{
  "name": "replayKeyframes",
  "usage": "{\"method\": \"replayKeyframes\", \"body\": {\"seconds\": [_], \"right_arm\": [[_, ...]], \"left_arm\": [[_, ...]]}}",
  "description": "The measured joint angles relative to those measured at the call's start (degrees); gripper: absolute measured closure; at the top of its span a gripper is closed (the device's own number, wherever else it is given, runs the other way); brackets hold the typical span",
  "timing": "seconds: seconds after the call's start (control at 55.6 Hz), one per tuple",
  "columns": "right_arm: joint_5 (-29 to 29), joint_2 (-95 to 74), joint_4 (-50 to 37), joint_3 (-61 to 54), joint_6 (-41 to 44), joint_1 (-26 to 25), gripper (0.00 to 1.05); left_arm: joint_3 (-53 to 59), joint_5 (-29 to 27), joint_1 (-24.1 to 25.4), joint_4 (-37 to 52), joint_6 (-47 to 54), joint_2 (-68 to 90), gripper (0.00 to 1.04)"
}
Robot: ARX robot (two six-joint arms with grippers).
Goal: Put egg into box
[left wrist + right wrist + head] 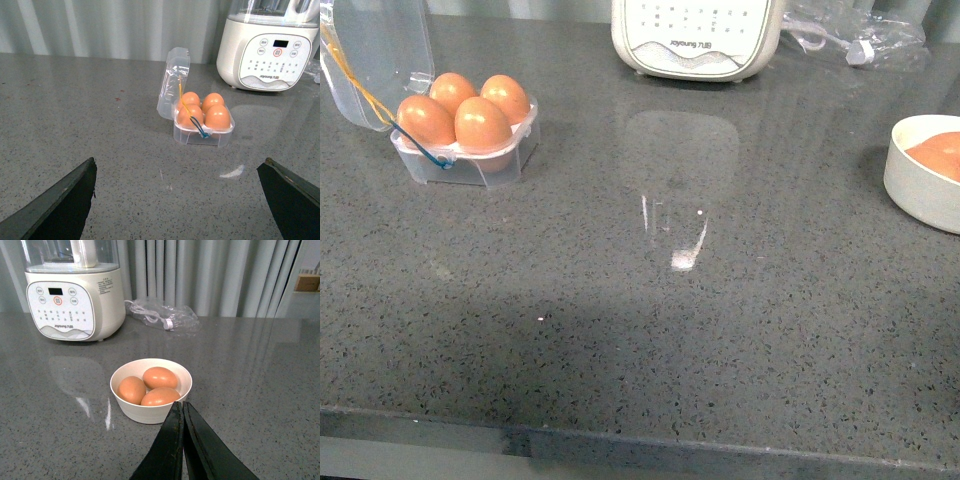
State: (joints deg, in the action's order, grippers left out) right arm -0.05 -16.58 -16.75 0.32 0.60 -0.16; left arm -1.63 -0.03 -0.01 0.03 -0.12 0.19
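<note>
1. Where everything rests, a grey speckled stone countertop [720, 330] fills the front view, polished enough to mirror pale glare.
2. Behind it hangs a pleated grey curtain [210, 275].
3. At the far edge, near the centre, stands a cream-white plastic kitchen appliance [697, 40] with a button panel and a clear jug on top.
4. Left gripper [180, 160]: two dark fingers spread wide with nothing between them, above bare counter, facing the box.
5. Right gripper [182, 405]: dark fingers pressed together, gripping nothing, just in front of the bowl.
6. A crumpled clear plastic bag [165, 315] lies far right of the appliance.
7. At the right edge sits a round white bowl [150, 415]. Its three brown eggs [160, 377] lie on their sides, long axes about level.
8. Far left sits a small clear plastic four-cup egg box [470, 170], its clear hinged lid [370, 60] standing open on its left.
9. Four smooth orange-brown eggs [482, 124] fill every cup, packed close. Each has its long axis near upright and leaning slightly, a rounded end on top. They look alike, so the task's own egg cannot be told apart.
10. A yellow elastic loop [355, 85] crosses the lid. A blue elastic loop [425, 150] drapes over the base.
</note>
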Motion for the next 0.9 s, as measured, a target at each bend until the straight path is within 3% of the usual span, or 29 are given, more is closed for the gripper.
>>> {"method": "replayKeyframes", "body": {"seconds": [0.396, 0.522, 0.737, 0.899], "right_arm": [[0.0, 6.75, 6.78, 0.0, 0.0, 0.0, 1.02], [0.0, 15.19, 16.39, 0.04, 0.02, 0.0, 1.02], [-0.02, 16.35, 16.72, 0.04, 0.0, 0.0, 1.02], [0.0, 16.35, 16.72, 0.04, 0.02, 0.0, 0.76]], "left_arm": [[0.0, 0.0, 0.0, 0.0, 0.0, 0.0, 0.07], [0.0, -0.02, 0.0, 0.0, 0.0, 0.0, 0.07], [0.0, 0.0, 0.0, 0.0, 0.0, -0.02, 0.07], [0.0, 0.0, 0.0, 0.0, 0.0, -0.02, 0.07]]}}
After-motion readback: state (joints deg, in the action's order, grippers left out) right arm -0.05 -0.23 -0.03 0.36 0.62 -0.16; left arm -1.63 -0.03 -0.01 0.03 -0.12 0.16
